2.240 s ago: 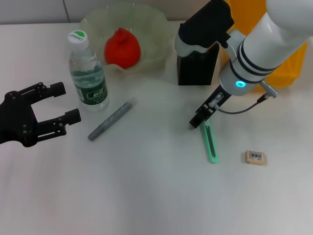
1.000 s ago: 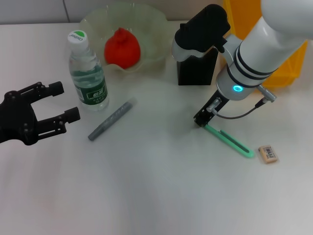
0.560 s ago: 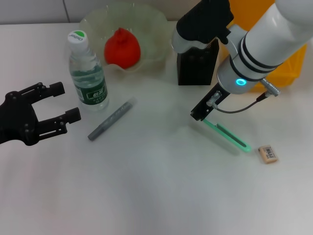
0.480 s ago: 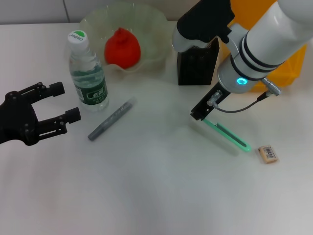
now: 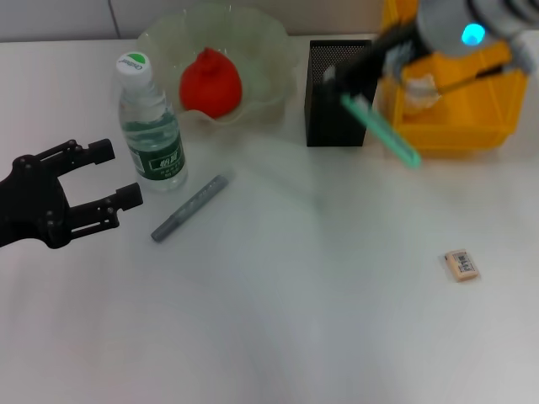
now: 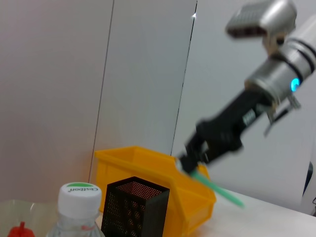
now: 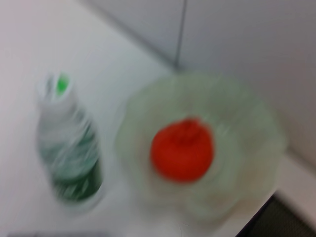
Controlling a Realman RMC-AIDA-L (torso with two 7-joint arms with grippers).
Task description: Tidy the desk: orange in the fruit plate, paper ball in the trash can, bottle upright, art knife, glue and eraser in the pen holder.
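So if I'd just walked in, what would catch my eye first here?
Probably the right gripper held up in the air, pinching a green art knife beside the black mesh pen holder. After that, the bright orange sitting in the clear fruit plate at the back, with the water bottle standing upright next to it. The black left gripper waits open at the table's left side.

R pincer [image 5: 344, 82] blurred; trash can [image 5: 472, 126] edge-cropped.

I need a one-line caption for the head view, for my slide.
Right gripper holds the green art knife above the black pen holder; left gripper idle.
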